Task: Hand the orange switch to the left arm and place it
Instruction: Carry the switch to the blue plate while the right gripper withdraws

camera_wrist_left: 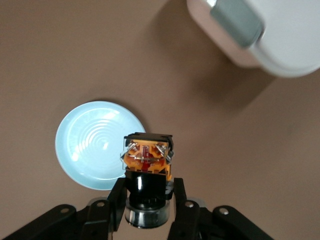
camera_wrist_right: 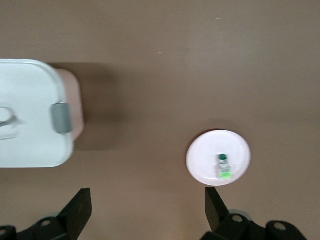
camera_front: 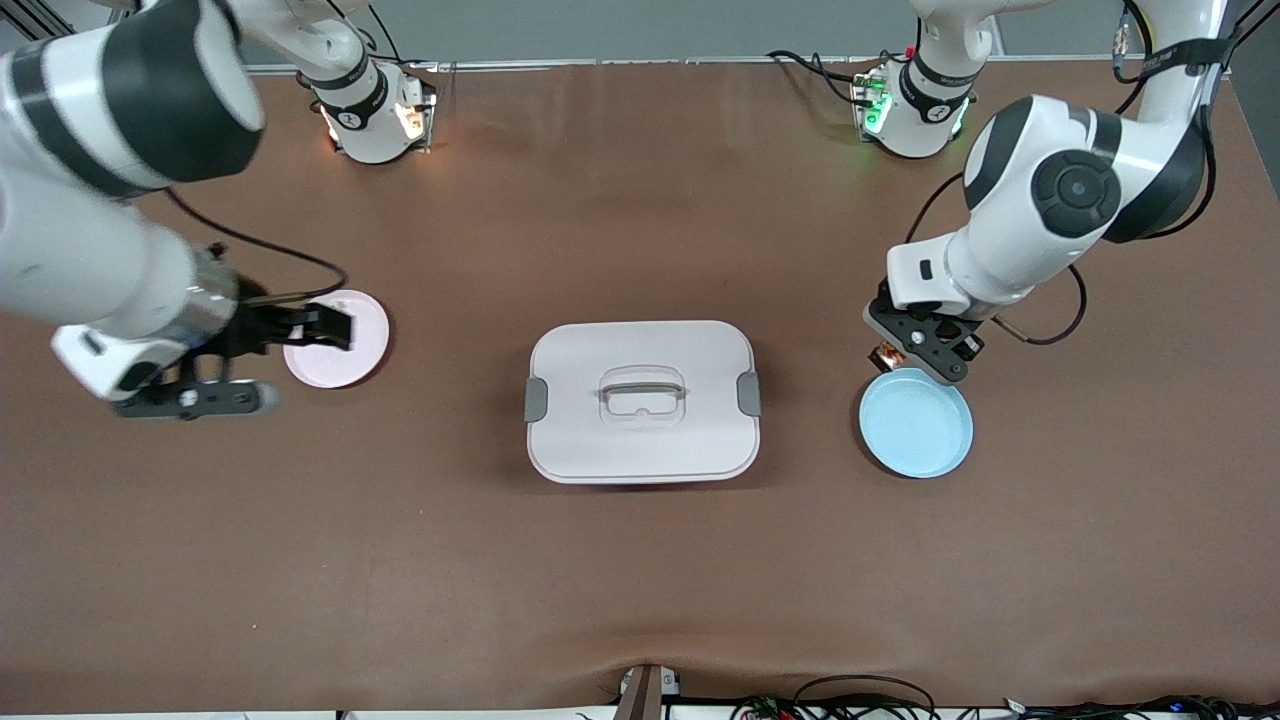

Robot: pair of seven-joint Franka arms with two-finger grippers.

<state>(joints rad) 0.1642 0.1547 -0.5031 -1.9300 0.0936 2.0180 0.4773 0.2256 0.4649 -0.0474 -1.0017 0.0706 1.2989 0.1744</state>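
Front view, nearest first: showing a smooth matte brown table [camera_front: 640, 580], slightly rippled at its near edge. Lying mid-table, the box [camera_front: 642, 400], a white rounded-rectangle plastic container with grey side latches and a recessed clear handle in its glossy lid. Sitting beside it toward the left arm's end, a round pale-blue plate [camera_front: 916, 424] with a raised rim and faint concentric rings. Hanging just over that plate's farther rim, the left gripper [camera_front: 893, 357], black fingers [camera_wrist_left: 116, 202] clamping the orange switch [camera_wrist_left: 147, 172] by its black cylindrical barrel, with a shiny metal collar below the pads and the orange block with metal terminals jutting past the fingertips. Resting toward the right arm's end, slightly farther than the box, a round glossy pink plate [camera_front: 350, 345], carrying a small green-and-white switch [camera_wrist_right: 223, 166]. Hovering over that plate's edge, the right gripper [camera_front: 290, 345], fingers [camera_wrist_right: 77, 212] spreading wide and holding nothing. Standing farthest, along the table's edge, the two white arm bases.
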